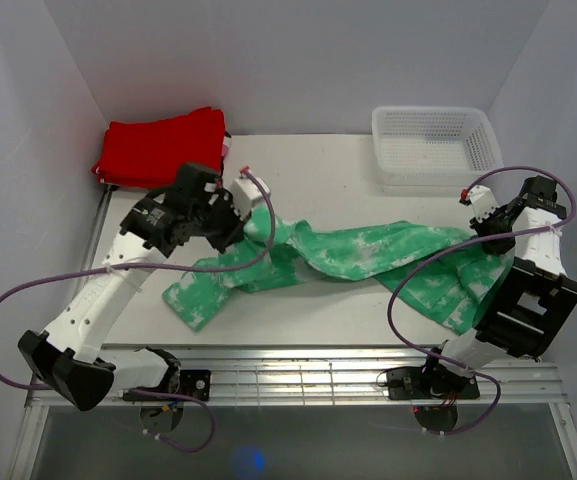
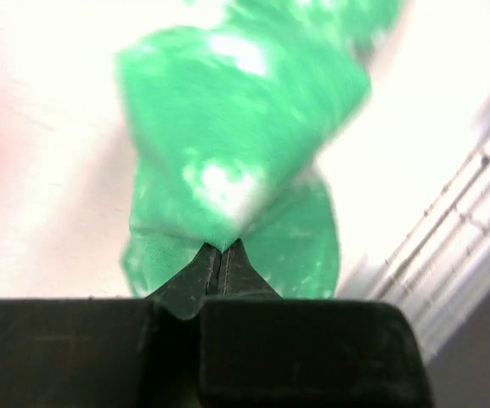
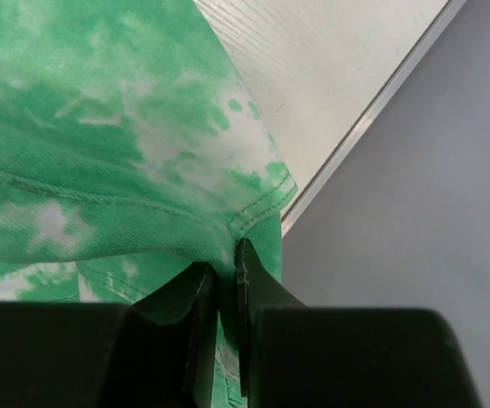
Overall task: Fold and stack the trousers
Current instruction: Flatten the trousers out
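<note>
Trousers [image 1: 358,255] of mottled green and white hang in a twisted, sagging band between the two sets of jaws in the overhead view. The left gripper [image 1: 251,230] pinches one end and the right gripper [image 1: 490,236] the other, and a loose leg trails on the table [image 1: 318,175] on the near side of the left jaws. A red folded garment [image 1: 158,145] lies beyond the left jaws and a white basket [image 1: 433,145] beyond the right ones, both apart from the cloth. The step in hand looks like spreading the garment flat before a fold; it should go best if both arms draw apart evenly to take out the twist, held low so the trailing leg does not bunch. In the left wrist view the left gripper [image 2: 220,248] is closed to a slit with only a small tuck of the trousers [image 2: 236,110] nipped at its tips, and the cloth ahead of them is bunched and blurred; so shallow a bite may slip under a hard pull. In the right wrist view the right gripper [image 3: 228,257] is almost closed on a stitched edge of the trousers [image 3: 100,127], with the table's rim off to the right of the jaws. Only the overhead view shows the twist and the whole span; only the wrist views show how much cloth each bite holds, which the arms hide from above.
</note>
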You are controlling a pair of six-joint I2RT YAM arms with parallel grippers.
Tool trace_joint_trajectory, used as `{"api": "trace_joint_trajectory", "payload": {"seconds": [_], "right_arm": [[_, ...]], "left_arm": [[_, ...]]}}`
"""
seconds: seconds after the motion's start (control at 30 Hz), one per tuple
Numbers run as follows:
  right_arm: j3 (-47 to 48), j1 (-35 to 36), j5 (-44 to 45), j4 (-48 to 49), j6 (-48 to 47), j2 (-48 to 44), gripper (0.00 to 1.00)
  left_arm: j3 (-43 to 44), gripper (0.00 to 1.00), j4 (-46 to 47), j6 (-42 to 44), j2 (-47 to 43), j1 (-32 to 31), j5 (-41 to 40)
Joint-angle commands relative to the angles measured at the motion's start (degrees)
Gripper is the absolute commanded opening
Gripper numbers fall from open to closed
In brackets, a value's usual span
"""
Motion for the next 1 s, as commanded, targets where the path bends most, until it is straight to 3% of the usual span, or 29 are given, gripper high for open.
{"api": "trace_joint_trajectory", "payload": {"seconds": [0.0,0.07,0.1,0.27,0.37,0.4,0.43,0.47,0.5,0.53,0.6,0.63,0.67,0.73,0.77,0.87,0.9,0.97], "right_arm": [[-0.2,-0.1,-2.6,-0.5,-2.8,-3.0,0.08],[0.2,0.2,-3.6,-0.6,-3.2,-3.2,0.08],[0.5,0.4,-3.7,-0.6,-3.4,-3.2,0.08],[0.3,2.8,-1.5,1.9,-6.0,-2.1,0.08],[-0.6,4.9,0.7,6.8,-6.1,-0.7,0.08],[-0.4,5.7,2.1,8.0,-5.6,0.4,0.11],[-0.1,6.5,2.9,9.3,-4.8,1.0,0.24],[0.5,8.0,3.6,11.0,-2.6,1.7,0.3],[2.7,9.3,4.7,11.4,0.5,2.8,0.47],[4.4,9.8,4.9,11.4,0.5,3.4,0.58],[8.5,9.9,4.3,7.8,4.3,4.7,0.74],[12.4,9.6,4.4,6.0,5.1,4.8,0.94],[13.7,9.4,4.3,4.2,5.3,4.7,0.98],[15.0,7.8,2.9,-0.4,2.9,2.2,0.9],[14.8,7.2,2.4,-1.2,1.6,0.8,0.9],[14.0,5.9,-1.1,-11.5,-6.9,-4.0,0.9],[11.8,5.9,-2.9,-14.7,-9.4,-6.7,0.91],[7.7,6.8,-2.4,-20.1,-13.1,-9.6,0.93]], "left_arm": [[7.6,0.0,3.8,-1.9,1.8,10.9,4.7],[12.5,0.0,6.2,-3.5,8.1,17.5,6.5],[14.4,0.0,6.9,-5.8,10.9,23.9,8.6],[27.5,0.0,10.9,-13.7,27.0,40.3,10.4],[32.8,0.0,9.6,-16.3,35.9,43.8,13.7],[34.7,0.12,9.0,-15.6,38.9,43.9,15.3],[35.1,0.23,8.4,-15.2,39.6,43.9,15.4],[35.0,0.36,8.3,-14.1,39.9,43.9,15.8],[34.6,0.57,7.6,-12.5,39.5,44.0,14.9],[34.1,0.66,7.6,-12.5,38.6,44.0,14.4],[32.9,0.98,5.2,-7.7,36.3,44.5,14.8],[31.1,0.98,2.0,-5.5,33.3,44.6,14.1],[30.2,0.98,-0.3,1.1,31.6,44.7,15.0],[24.9,0.98,-5.6,9.5,27.7,44.9,16.8],[22.3,0.98,-11.4,18.9,23.8,44.9,17.7],[9.2,0.97,-19.9,31.6,14.6,44.9,18.1],[5.3,0.97,-20.7,37.8,12.3,44.9,17.1],[-5.2,0.96,-20.3,41.6,7.3,44.8,15.0]]}}
